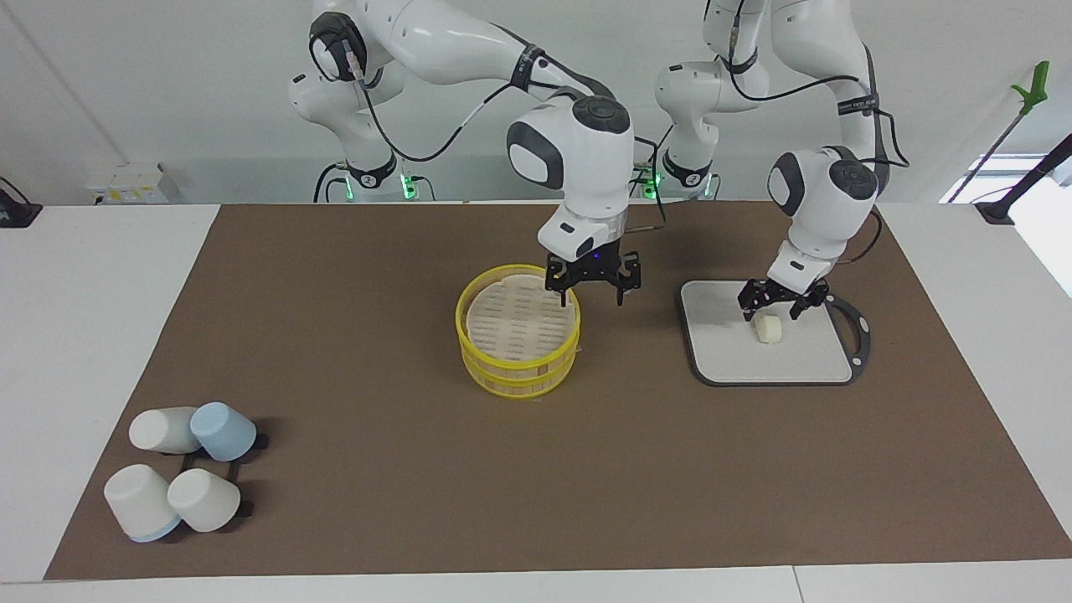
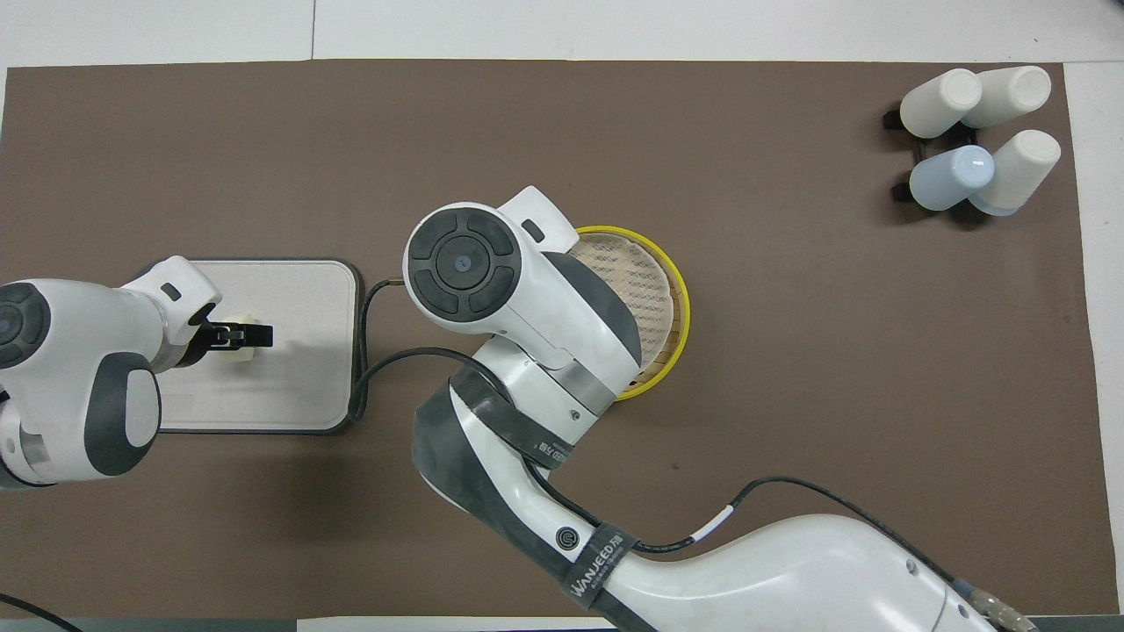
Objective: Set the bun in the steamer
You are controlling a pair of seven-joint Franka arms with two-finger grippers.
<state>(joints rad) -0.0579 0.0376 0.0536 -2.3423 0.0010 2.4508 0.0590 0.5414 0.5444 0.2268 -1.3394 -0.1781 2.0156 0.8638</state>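
Note:
The bun is a small cream-white piece resting on the grey board; it also shows in the overhead view. My left gripper is down at the bun, open, with one finger on each side of its top; it shows over the board in the overhead view too. The steamer with yellow rims stands mid-table, a round white liner on its floor; its rim shows in the overhead view. My right gripper hangs open and empty over the steamer's rim on the side nearer the grey board.
Several cups, white and pale blue, lie on a black rack at the right arm's end of the table, farther from the robots; they also show in the overhead view. A brown mat covers the table.

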